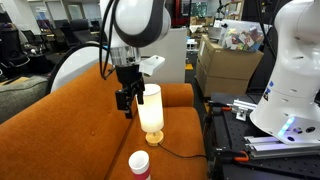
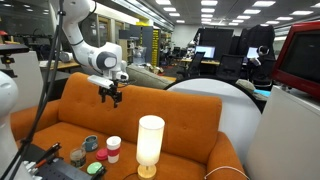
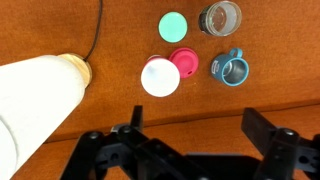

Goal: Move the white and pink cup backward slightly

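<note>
On orange couch (image 3: 120, 30), white and pink cup (image 3: 160, 76) stands between lamp (image 3: 40, 95) and blue mug (image 3: 232, 68); base cropped in an exterior view (image 1: 139, 165). Gripper (image 3: 190, 135) overhead, jaws spread, empty, fingertips in view.

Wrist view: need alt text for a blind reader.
A white-topped cup stands on an orange sofa seat beside a pink lid, with a green lid, a dark jar and a blue mug nearby. A white lamp fills the left; the gripper, fingers open, spans the bottom edge.

An open-plan office lab: ceiling lights (image 2: 210, 12), monitors (image 2: 207, 52), and cardboard boxes (image 1: 228, 62) behind an orange sofa (image 2: 190, 115).
</note>
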Motion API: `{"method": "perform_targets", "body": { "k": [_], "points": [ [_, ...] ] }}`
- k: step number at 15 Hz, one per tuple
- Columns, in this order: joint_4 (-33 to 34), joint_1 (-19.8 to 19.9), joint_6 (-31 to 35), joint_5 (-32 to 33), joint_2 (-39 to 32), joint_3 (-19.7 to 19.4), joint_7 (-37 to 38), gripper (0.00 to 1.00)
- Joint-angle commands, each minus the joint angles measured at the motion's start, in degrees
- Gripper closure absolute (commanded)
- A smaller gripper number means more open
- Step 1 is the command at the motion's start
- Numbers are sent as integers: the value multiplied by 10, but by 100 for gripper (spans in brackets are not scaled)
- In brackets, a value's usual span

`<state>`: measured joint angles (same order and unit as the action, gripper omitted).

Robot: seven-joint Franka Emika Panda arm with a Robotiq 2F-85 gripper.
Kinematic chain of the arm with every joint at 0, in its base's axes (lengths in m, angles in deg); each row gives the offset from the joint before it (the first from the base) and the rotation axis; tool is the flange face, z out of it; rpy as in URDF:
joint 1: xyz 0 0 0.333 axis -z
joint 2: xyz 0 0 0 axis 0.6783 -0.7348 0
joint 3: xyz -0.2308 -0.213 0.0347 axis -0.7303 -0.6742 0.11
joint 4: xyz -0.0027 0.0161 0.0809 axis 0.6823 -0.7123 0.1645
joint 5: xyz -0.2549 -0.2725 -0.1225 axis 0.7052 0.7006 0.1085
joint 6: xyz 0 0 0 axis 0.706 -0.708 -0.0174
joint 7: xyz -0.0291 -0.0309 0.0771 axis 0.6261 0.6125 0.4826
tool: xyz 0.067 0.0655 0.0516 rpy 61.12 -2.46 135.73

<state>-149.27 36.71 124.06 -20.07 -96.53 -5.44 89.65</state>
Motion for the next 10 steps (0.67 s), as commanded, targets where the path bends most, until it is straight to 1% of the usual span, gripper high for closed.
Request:
{"method": "perform_targets", "body": {
  "k": [1,4,7,8,10],
  "points": [
    [35,13,34,-16,-77,14,-15,0],
    [82,31,27,-31,-156,33,-41,0],
    [137,43,-10,-18,-221,41,-58,0],
    [104,26,26,-9,-199,29,-31,0],
    [130,32,14,-9,-227,32,-40,0]
  ]
}}
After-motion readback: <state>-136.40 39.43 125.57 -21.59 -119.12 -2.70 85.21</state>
